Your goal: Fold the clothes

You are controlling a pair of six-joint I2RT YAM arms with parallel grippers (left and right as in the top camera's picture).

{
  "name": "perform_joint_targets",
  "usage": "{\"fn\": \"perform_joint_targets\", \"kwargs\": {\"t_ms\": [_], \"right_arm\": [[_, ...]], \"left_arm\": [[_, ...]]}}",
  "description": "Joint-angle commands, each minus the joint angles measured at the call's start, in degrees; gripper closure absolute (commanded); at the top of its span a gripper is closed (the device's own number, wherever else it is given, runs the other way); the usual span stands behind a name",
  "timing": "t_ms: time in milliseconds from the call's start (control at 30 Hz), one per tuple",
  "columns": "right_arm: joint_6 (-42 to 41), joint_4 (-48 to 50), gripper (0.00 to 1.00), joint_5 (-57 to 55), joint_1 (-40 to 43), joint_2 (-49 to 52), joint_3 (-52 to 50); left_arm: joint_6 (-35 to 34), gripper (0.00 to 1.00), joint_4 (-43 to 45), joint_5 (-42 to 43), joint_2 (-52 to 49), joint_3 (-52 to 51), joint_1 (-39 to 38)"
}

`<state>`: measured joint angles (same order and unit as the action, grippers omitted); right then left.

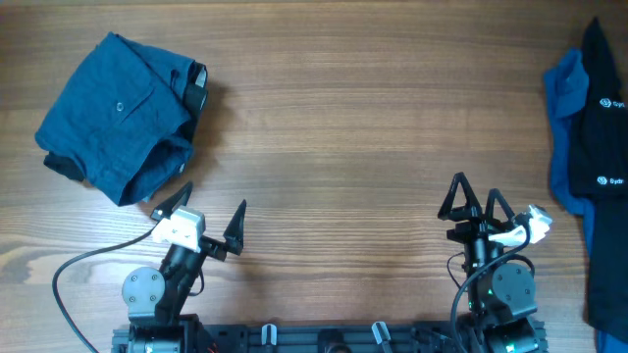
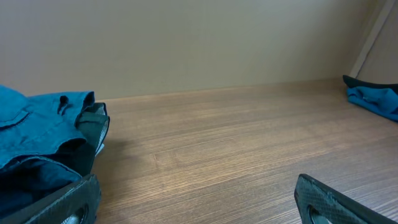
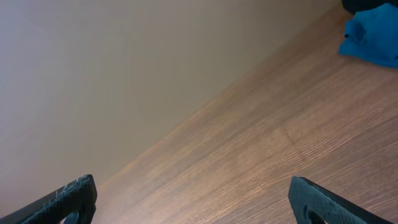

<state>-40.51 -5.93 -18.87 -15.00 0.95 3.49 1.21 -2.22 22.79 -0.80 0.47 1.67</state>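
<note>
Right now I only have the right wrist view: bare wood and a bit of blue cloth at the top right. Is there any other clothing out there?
Observer: Yes. Overhead shows a roughly folded dark blue garment with buttons, far left.
Operator: Is the blue cloth on its own?
Observer: No. It is a blue shirt, partly covered by a black T-shirt with white logos, at the right edge.
Operator: And the left hand?
Observer: The left hand is open and empty, just beside the dark blue garment's near edge.
</note>
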Motion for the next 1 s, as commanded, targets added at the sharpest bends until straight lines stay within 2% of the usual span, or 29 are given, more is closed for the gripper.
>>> {"fn": "perform_joint_targets", "kwargs": {"t_ms": [0,100,200,233,333,467,533,733,967], "right_arm": [[-9.77,0.20,0.00,0.52,0.09,-0.15,-0.20],[-12.57,0.24,0.00,1.09,0.09,-0.04,-0.20],[-12.81,0.09,0.00,10.36,0.09,-0.02,-0.20],[-9.35,0.39,0.00,13.18,0.09,-0.02,-0.20],[8.17,4.55,0.00,23.15,0.09,-0.02,0.63],[14.64,4.48,0.00,28.24,0.09,1.51,6.01],[15.21,1.92,0.00,29.09,0.09,5.03,10.62],[16.41,-11.34,0.00,29.38,0.09,30.69,29.79],[21.59,-40.70,0.00,26.14,3.85,65.85,62.64]], "left_arm": [[-0.17,0.00,-0.15,0.70,0.35,-0.13,-0.07],[-0.20,0.00,0.02,4.96,0.35,-0.13,-0.07],[-0.24,0.00,0.17,9.62,0.35,-0.13,-0.07],[-0.66,0.00,0.00,9.88,0.35,-0.13,-0.07],[-4.83,0.00,0.70,11.23,0.35,0.39,-0.07],[-8.11,0.00,0.63,10.12,-0.87,4.83,-0.04],[-8.59,0.00,-0.92,9.66,-3.93,9.09,-0.04],[-8.07,0.00,-14.56,7.32,-28.37,30.95,-0.04],[-8.13,0.00,-35.93,9.33,-59.91,57.72,-0.07]]}}
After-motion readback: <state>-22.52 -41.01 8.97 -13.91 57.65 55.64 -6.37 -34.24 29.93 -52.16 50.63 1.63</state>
